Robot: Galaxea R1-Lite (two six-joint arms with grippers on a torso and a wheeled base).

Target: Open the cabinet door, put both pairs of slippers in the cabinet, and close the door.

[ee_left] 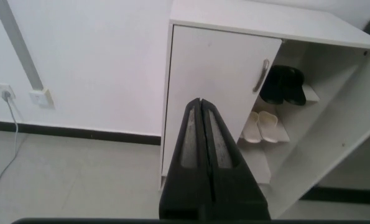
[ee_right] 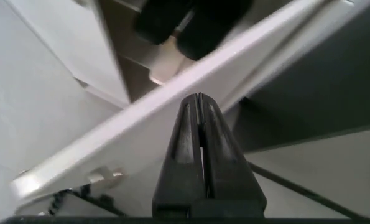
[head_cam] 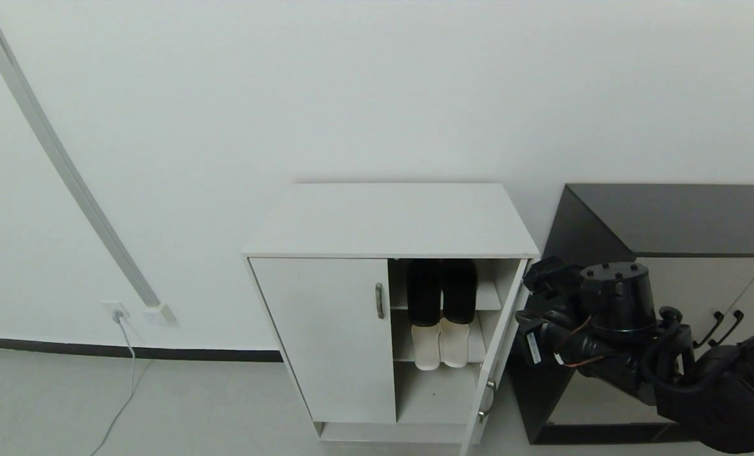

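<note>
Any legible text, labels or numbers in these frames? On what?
Nothing readable.
The white tag on the right arm: print too small to read.
On the cabinet, black slippers, white slippers and wall socket: no print visible.

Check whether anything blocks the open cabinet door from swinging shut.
Nothing visible does. The black slippers and white slippers sit on shelves inside the cabinet, the white pair near the shelf's front edge. The right gripper is outside the open door.
</note>
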